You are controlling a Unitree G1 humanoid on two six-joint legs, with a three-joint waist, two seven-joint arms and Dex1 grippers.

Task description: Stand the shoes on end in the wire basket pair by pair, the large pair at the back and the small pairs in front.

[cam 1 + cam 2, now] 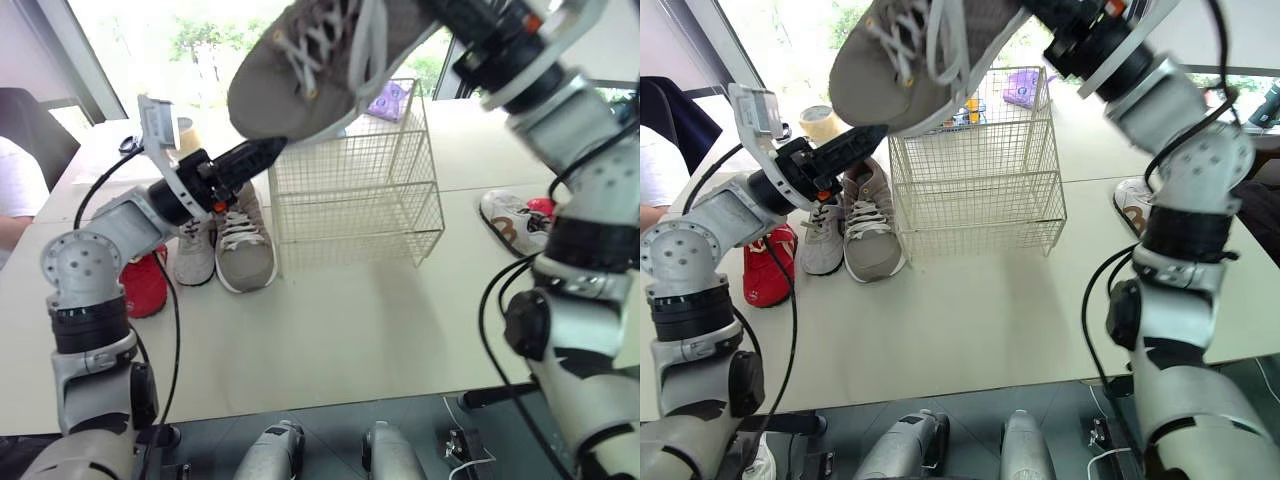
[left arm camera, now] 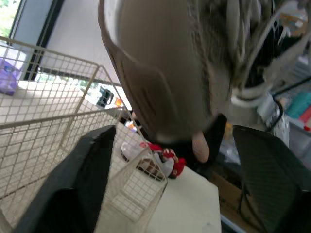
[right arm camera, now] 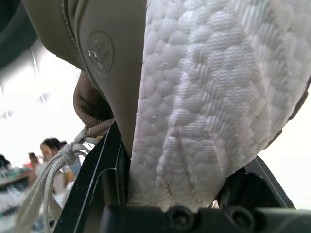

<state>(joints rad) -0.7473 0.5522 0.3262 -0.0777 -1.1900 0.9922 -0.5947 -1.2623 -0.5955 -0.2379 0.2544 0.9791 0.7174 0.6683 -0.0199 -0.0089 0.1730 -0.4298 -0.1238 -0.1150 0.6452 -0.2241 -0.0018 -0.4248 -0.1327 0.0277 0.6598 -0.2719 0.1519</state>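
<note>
Right fingers point(image 3: 95, 184) grip grey shoe point(image 1: 310, 70) near wire basket point(image 1: 355, 200)

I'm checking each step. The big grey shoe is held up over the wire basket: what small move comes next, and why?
Probably tilt the shoe toe-down and lower it toward the back of the basket. The right gripper clamps its heel, it lies nearly level above the basket, which looks empty, and the open left gripper sits by the toe.
</note>
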